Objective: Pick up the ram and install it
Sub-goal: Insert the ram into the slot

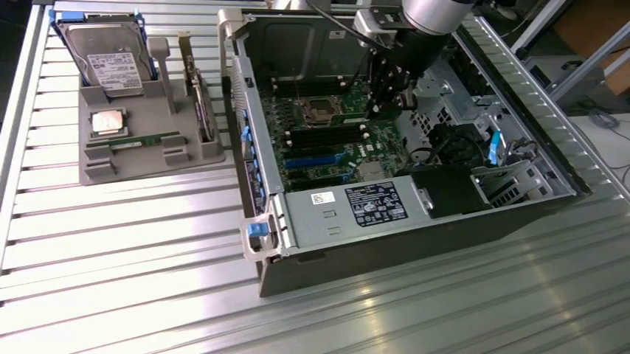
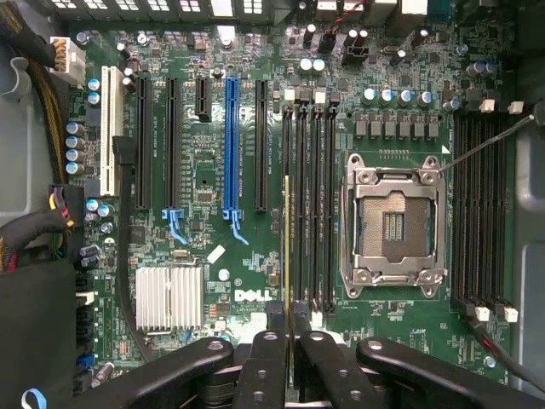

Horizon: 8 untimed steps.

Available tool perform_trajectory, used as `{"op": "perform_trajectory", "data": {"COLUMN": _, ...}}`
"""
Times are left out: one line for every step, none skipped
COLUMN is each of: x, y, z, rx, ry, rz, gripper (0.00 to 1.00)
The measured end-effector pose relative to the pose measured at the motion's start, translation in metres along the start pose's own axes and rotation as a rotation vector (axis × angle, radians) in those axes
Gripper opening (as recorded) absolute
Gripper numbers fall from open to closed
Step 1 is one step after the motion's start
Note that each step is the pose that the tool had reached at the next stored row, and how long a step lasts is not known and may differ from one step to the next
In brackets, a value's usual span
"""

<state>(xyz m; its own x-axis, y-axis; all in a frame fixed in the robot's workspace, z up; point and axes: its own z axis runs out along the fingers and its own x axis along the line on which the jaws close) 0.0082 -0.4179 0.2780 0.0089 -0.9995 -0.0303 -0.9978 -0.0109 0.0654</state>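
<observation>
RAM stick (image 2: 286,247) is seen edge-on in the wrist view, a thin green-gold strip pinched between the closed fingertips of the gripper (image 2: 287,328). It stands upright over the bank of black memory slots (image 2: 308,204) beside the CPU socket (image 2: 393,223); whether it is seated in a slot or just above one cannot be told. The black finger linkages (image 2: 264,366) converge on the stick's near end.

Beyond the grip, the green motherboard (image 2: 204,183) carries a blue expansion slot (image 2: 230,145), several black expansion slots (image 2: 170,145) and a white slot (image 2: 108,128). A ribbed silver heatsink (image 2: 169,296) sits near the gripper. The CPU socket is open, with its metal frame exposed. A second bank of black memory slots (image 2: 479,213) lies on the far side of the socket.

In the exterior view, the arm (image 1: 433,15) reaches down from about 1 o'clock into the open computer case (image 1: 394,243), and the gripper (image 1: 389,92) is just above the motherboard (image 1: 335,133) near the socket (image 1: 320,110). The power supply (image 1: 355,210), with its white and black labels, fills the near end of the case. At 9 to 10 o'clock, apart from the case, a grey parts holder (image 1: 138,166) rests on the slatted metal table (image 1: 128,280). It holds a second RAM stick (image 1: 138,141) lying flat, a square silver CPU (image 1: 108,122), a hard drive (image 1: 108,55) standing at the far end, and a bracketed card (image 1: 197,99) on edge.
</observation>
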Motion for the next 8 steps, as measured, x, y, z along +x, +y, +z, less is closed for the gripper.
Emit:
{"op": "perform_trajectory", "data": {"x": 0.000, "y": 0.0025, "z": 0.0010, "rx": 0.0000, "ry": 0.0000, "rz": 0.000, "gripper": 0.13}}
{"op": "perform_trajectory", "data": {"x": 0.000, "y": 0.0050, "z": 0.0021, "rx": 0.0000, "ry": 0.0000, "rz": 0.000, "gripper": 0.13}}
{"op": "perform_trajectory", "data": {"x": 0.000, "y": 0.0068, "z": 0.0029, "rx": 0.0000, "ry": 0.0000, "rz": 0.000, "gripper": 0.13}}
{"op": "perform_trajectory", "data": {"x": 0.000, "y": 0.0083, "z": 0.0035, "rx": 0.0000, "ry": 0.0000, "rz": 0.000, "gripper": 0.13}}
{"op": "perform_trajectory", "data": {"x": 0.000, "y": 0.0100, "z": 0.0042, "rx": 0.0000, "ry": 0.0000, "rz": 0.000, "gripper": 0.13}}
{"op": "perform_trajectory", "data": {"x": 0.000, "y": 0.0114, "z": 0.0048, "rx": 0.0000, "ry": 0.0000, "rz": 0.000, "gripper": 0.13}}
{"op": "perform_trajectory", "data": {"x": 0.000, "y": 0.0134, "z": 0.0058, "rx": 0.0000, "ry": -0.0001, "rz": 0.000, "gripper": 0.13}}
{"op": "perform_trajectory", "data": {"x": 0.000, "y": 0.0148, "z": 0.0065, "rx": 0.0000, "ry": -0.0001, "rz": 0.000, "gripper": 0.13}}
